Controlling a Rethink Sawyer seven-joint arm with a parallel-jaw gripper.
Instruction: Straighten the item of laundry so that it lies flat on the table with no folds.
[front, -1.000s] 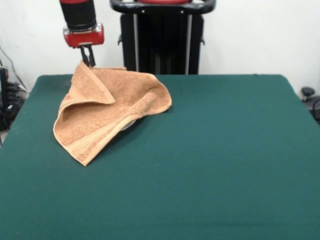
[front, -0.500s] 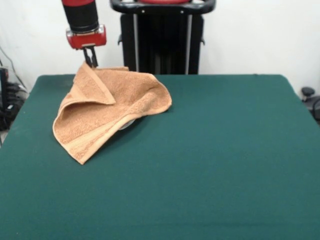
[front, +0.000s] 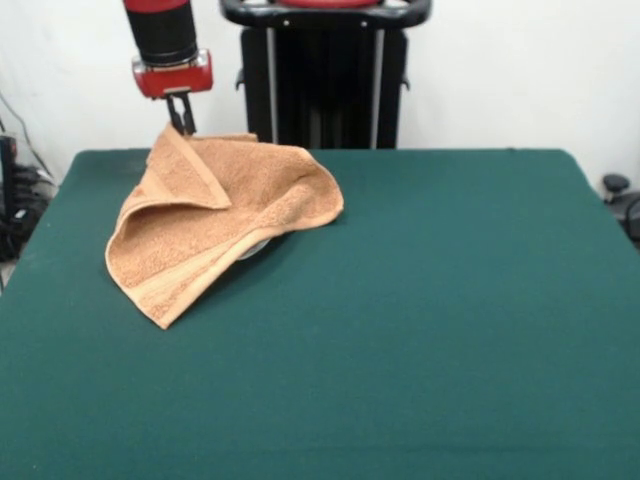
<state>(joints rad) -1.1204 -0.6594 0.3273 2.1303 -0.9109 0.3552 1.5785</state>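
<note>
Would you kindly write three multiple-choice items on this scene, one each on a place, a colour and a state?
1. Where does the towel lie in the front view?
A. picture's left part of the table
B. centre
C. right edge

2. What colour is the tabletop?
A. grey
B. dark green
C. white

3. How does the towel lie?
A. flat
B. rolled up
C. folded and rumpled

Answers:
1 A, it sits left of the middle, toward the far edge.
2 B, the felt-like top is dark green.
3 C, a flap is doubled over and the corner at the end effector is raised.
</note>
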